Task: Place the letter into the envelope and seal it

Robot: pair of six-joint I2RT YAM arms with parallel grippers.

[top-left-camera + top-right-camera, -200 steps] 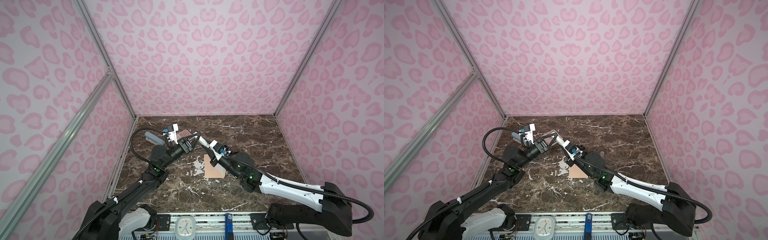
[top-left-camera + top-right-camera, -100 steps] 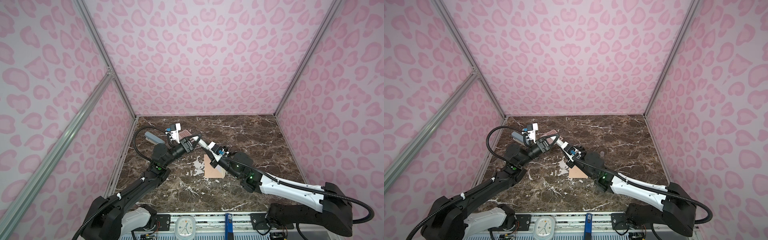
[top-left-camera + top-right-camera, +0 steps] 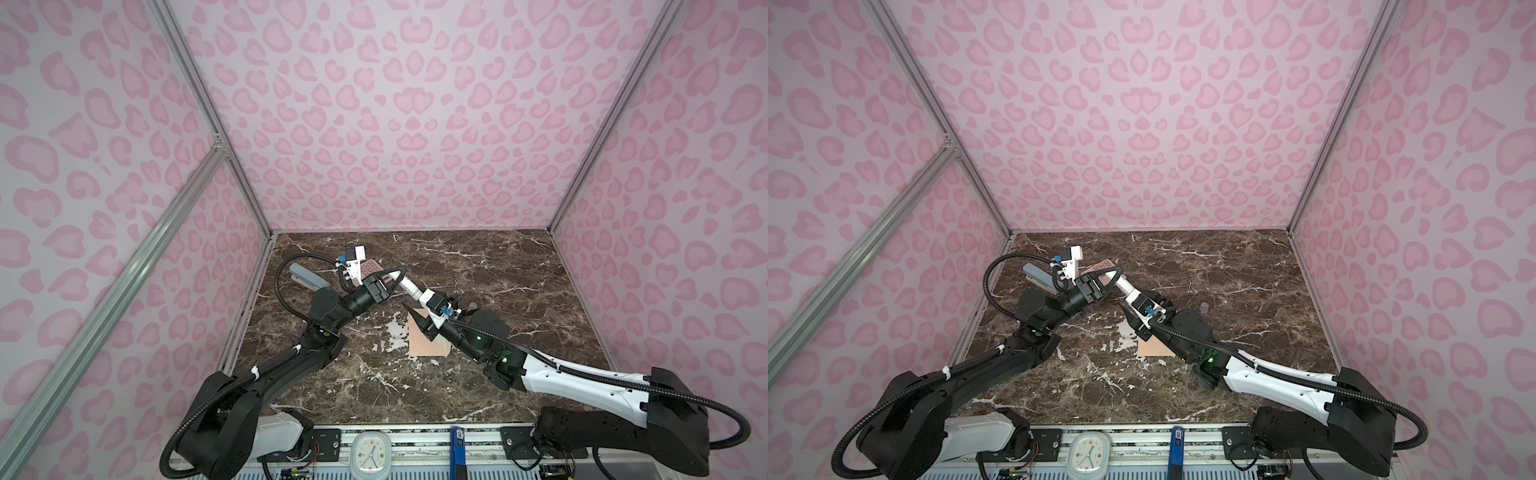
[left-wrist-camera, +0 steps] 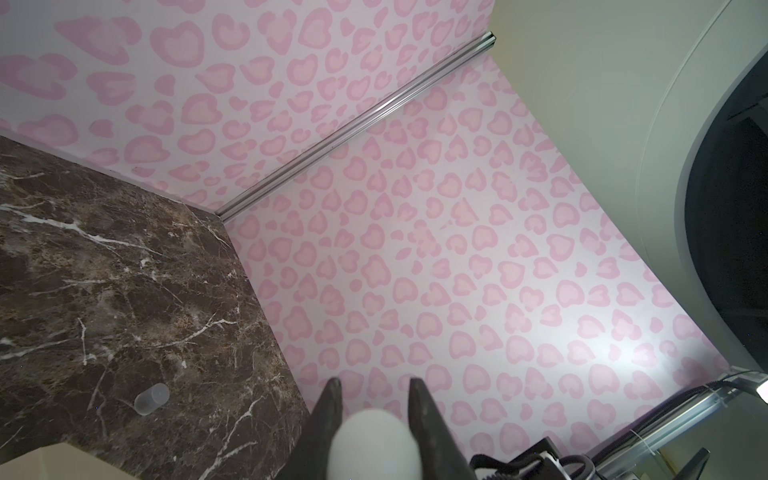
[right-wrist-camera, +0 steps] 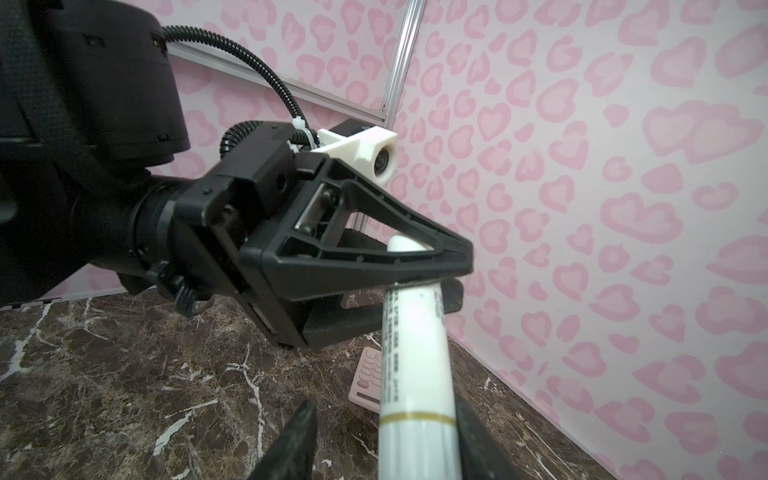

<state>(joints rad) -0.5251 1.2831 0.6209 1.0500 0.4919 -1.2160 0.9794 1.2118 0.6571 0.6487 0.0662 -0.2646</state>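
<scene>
In both top views the two arms are seen meeting a little left of the middle of the frame, above the dark marble tabletop (image 3: 498, 257). A white tube (image 5: 415, 353) is clamped at its far end by the left claw (image 5: 459, 278), whose jaws are pressed against it from both sides. The same grip is shown in the left wrist view, where the tube's rounded end is seen between the two dark fingers (image 4: 328, 415). The right claw (image 5: 384, 409) is released. In the right wrist view one of its fingers is laid against the tube while the other is held clearly apart from it, so the tube is not pinched there. The envelope (image 3: 419, 347) is found flat on the tabletop just below the centre of the frame, partly covered by the right arm's wrist. The letter cannot be made out in any view. A pink calculator (image 3: 371, 267) is seen on the tabletop behind the left claw, toward the upper middle. A small clear cap (image 3: 1204, 307) is seen at the right of the right wrist, apart from the envelope.
</scene>
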